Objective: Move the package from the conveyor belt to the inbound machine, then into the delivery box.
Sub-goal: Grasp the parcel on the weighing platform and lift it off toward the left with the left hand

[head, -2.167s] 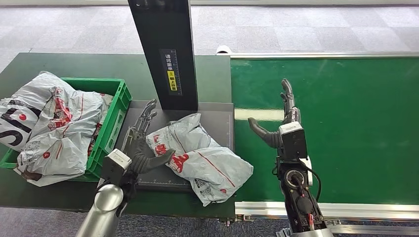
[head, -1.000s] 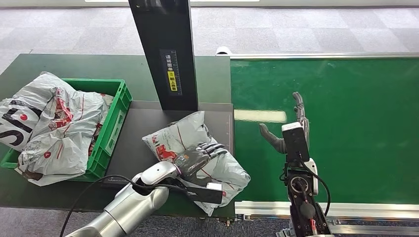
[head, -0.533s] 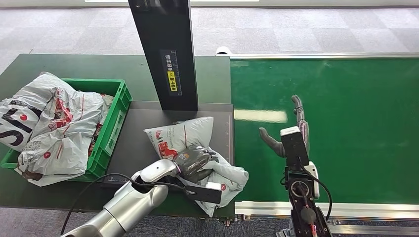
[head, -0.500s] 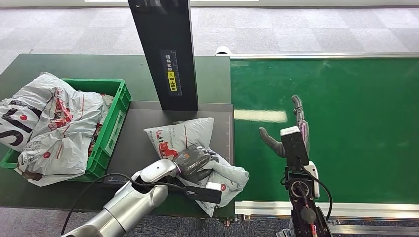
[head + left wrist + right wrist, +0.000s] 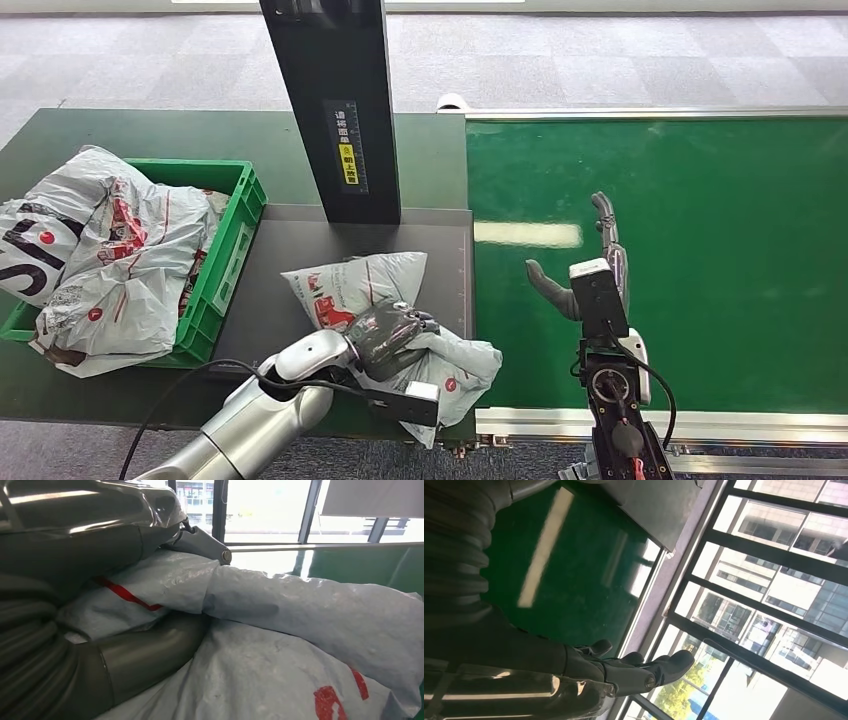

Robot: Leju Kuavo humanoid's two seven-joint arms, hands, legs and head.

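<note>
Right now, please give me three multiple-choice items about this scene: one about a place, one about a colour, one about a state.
1. Where does the grey package lie?
A. On the dark platform of the inbound machine
B. On the conveyor belt
C. Inside the crate

2. What colour is the crate that holds the other bags?
A. Blue
B. Green
C. Red

3. What is the left hand doing?
A. Hanging open over the belt
B. Resting flat on the crate rim
C. Gripping the grey package

Answers:
1. A: the package sits on the dark platform below the black post, beside the conveyor belt.
2. B: the crate's rim and wall are green.
3. C: in the head view and the left wrist view its fingers wrap around the bag; the right hand is the open one over the belt.
</note>
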